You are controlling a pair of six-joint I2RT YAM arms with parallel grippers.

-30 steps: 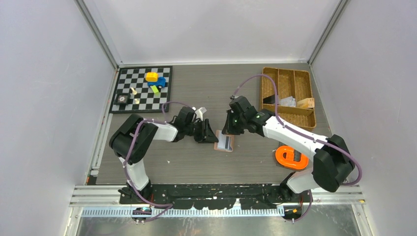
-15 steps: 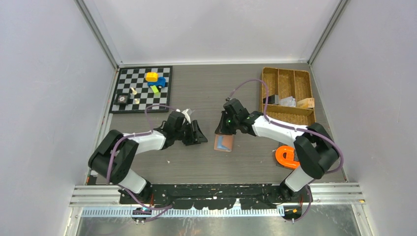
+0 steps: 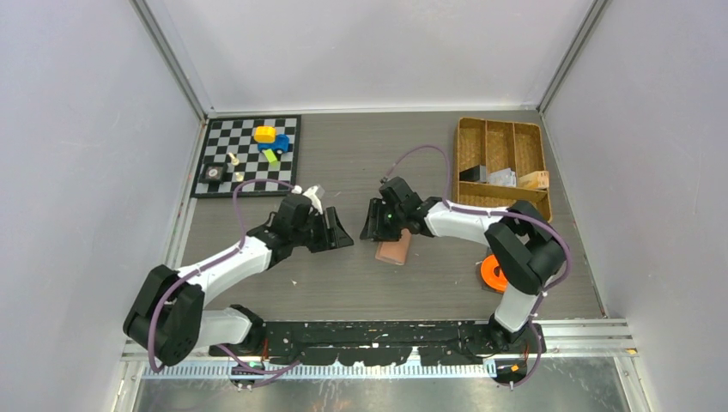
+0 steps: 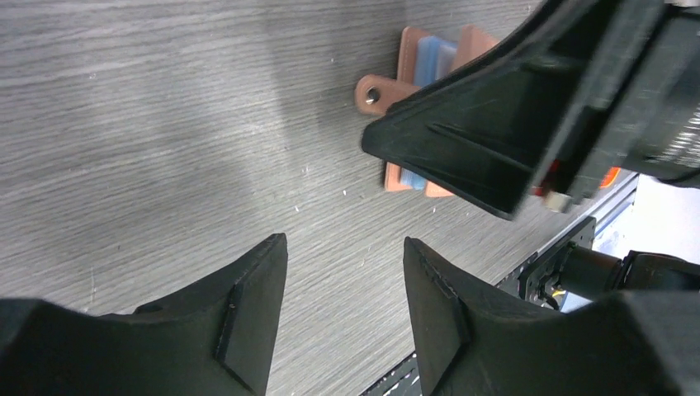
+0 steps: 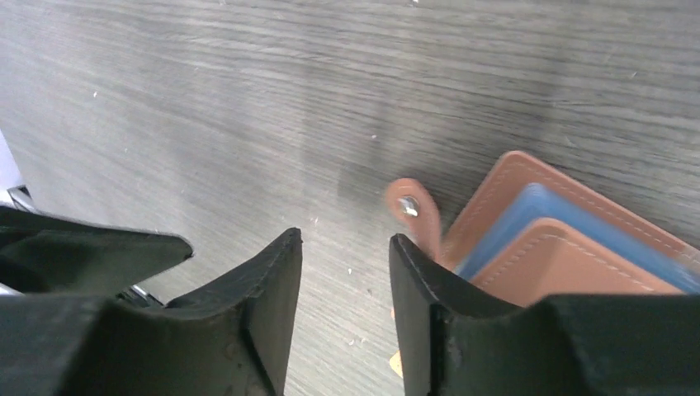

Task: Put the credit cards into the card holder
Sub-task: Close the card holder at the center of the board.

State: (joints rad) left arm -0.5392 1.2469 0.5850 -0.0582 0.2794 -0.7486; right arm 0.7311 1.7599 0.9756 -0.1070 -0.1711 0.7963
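While the wallet [image 3: 394, 251] lies mid-table [image 3: 360, 154], just nearer and right of the right gripper [image 3: 369, 228], it and the left gripper [image 3: 342, 235], further left, stand partly open, holding nothing.

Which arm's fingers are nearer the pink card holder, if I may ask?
The right fingers: they sit beside the snap tab of the card holder, while the left fingers stand farther off.
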